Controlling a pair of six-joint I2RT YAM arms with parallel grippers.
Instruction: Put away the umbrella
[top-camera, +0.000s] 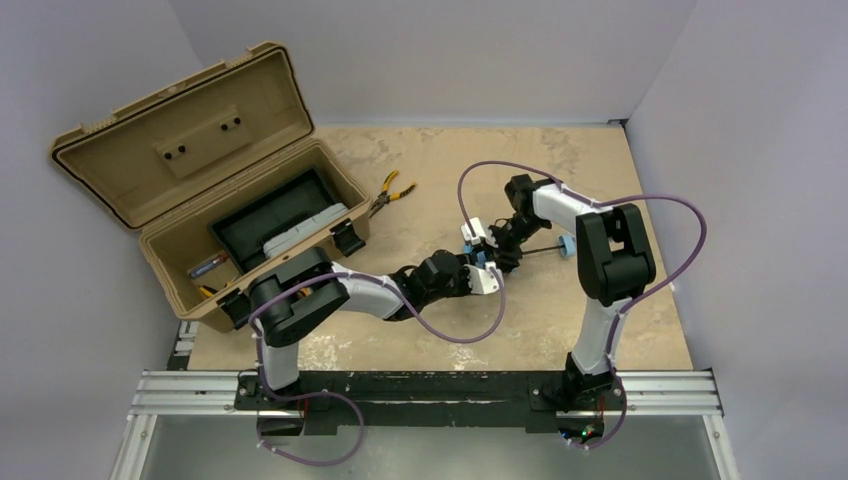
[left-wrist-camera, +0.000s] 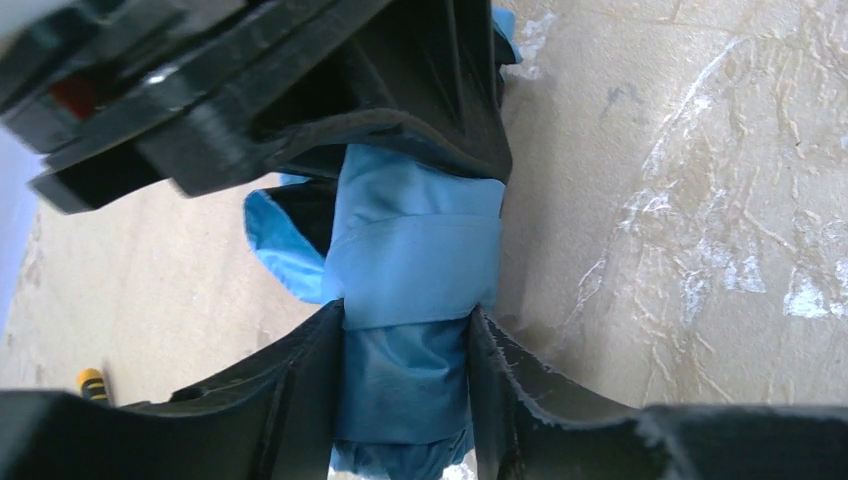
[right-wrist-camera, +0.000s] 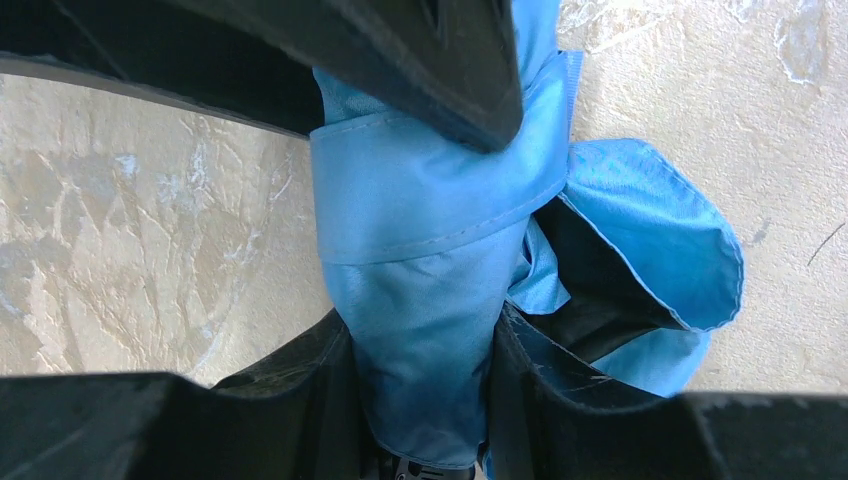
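Left claw (left-wrist-camera: 405, 320) and right claw (right-wrist-camera: 420, 325) both clamp the umbrella (right-wrist-camera: 430, 250), lying left-right, handle (top-camera: 565, 245) rightward.

I sit in a robotics lab cell: plain pale walls (top-camera: 430, 50) enclose my mottled tabletop (top-camera: 600, 170). An aluminium rail (top-camera: 180, 392) carries me; an open tan toolbox (top-camera: 200, 150) stands by pliers (top-camera: 392, 192).

I see the umbrella (right-wrist-camera: 430, 290) folded into a tight sky-blue bundle, a fabric strap (right-wrist-camera: 440, 200) wrapped around its middle, one loose flap (right-wrist-camera: 660, 210) bulging sideways. Its thin black shaft (top-camera: 540, 249) runs out to the small blue handle (top-camera: 565, 245), mid-tabletop (top-camera: 430, 160).
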